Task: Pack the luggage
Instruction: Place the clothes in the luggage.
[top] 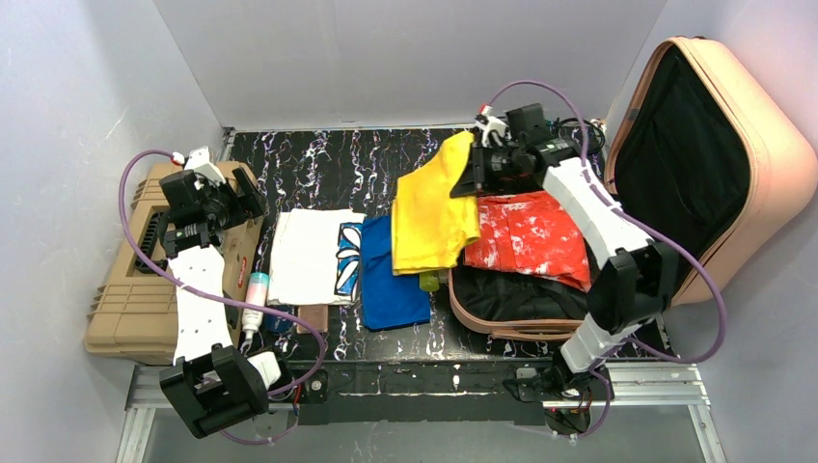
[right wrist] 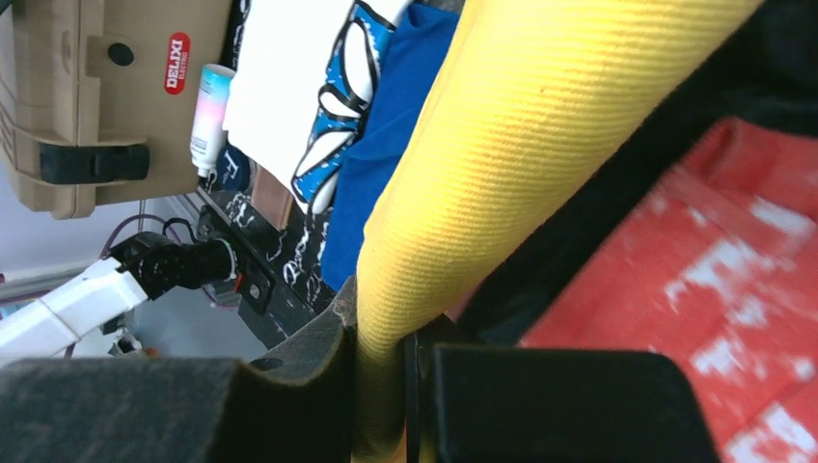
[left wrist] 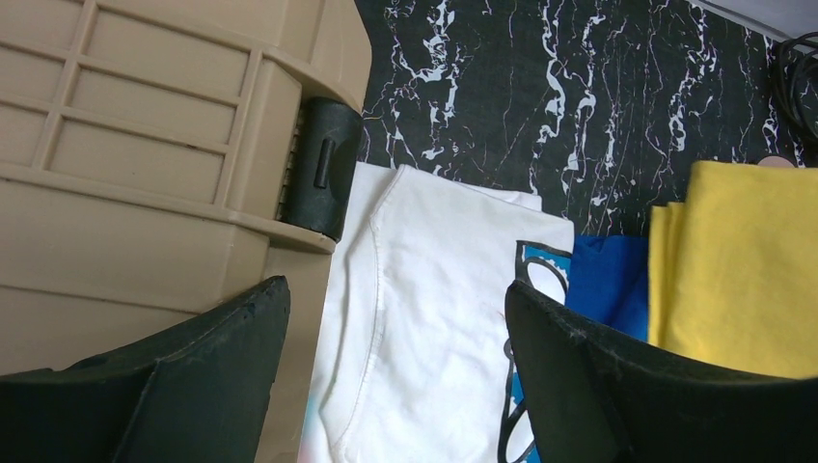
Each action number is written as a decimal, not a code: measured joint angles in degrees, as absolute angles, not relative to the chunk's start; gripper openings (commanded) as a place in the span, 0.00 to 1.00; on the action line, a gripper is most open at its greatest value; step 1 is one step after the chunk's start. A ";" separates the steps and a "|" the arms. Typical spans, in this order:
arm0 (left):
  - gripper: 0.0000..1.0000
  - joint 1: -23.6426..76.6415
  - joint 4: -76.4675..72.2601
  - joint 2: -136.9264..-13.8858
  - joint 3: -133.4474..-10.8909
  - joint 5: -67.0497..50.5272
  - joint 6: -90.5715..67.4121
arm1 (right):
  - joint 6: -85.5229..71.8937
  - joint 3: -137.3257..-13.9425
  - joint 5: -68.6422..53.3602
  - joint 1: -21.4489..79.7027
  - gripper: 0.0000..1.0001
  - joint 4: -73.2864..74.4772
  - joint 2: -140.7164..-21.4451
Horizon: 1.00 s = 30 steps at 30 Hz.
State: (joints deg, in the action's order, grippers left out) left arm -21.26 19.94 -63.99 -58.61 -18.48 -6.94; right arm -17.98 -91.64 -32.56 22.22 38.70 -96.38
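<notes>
- luggage [top: 777,154]: right side of the top view, open. Lid leans on the right wall, base lies flat on the table [top: 338,164], black lining up.
- Handling, my read: hard shell, so stiff, bulky and smooth, and likely too heavy for one gripper to lift. Best hold is the lid's rim, to swing it shut. The curved shell gives the pads no purchase.
- right gripper [top: 470,174]: upper middle of the top view, pressed together on a fold of the yellow garment [top: 429,217]. The wrist view shows the cloth between the pads. The rest hangs down by the base's left edge.
- left gripper [left wrist: 395,386]: spread wide, nothing in it, above the edge of the tan toolbox [top: 135,280] at far left.
- Counts:
  - one suitcase
  - four garments: the yellow one, a red-and-white garment [top: 531,236] in the base, a blue garment [top: 391,275] and a white shirt [top: 309,256] at table centre
  - one toolbox
  - one small bottle [top: 256,294] beside the toolbox
</notes>
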 measured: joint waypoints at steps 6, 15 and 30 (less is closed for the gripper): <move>0.81 -21.28 19.94 -63.99 -58.61 -18.46 -7.46 | -11.33 -88.27 -34.54 13.58 0.01 44.93 -90.67; 0.81 -21.28 19.59 -63.86 -58.33 -18.48 -7.77 | -1.10 -87.94 -36.60 6.92 0.01 52.31 -88.79; 0.81 -21.32 18.72 -63.29 -57.43 -18.96 -8.16 | 19.57 -87.31 -35.68 -9.32 0.01 63.51 -92.07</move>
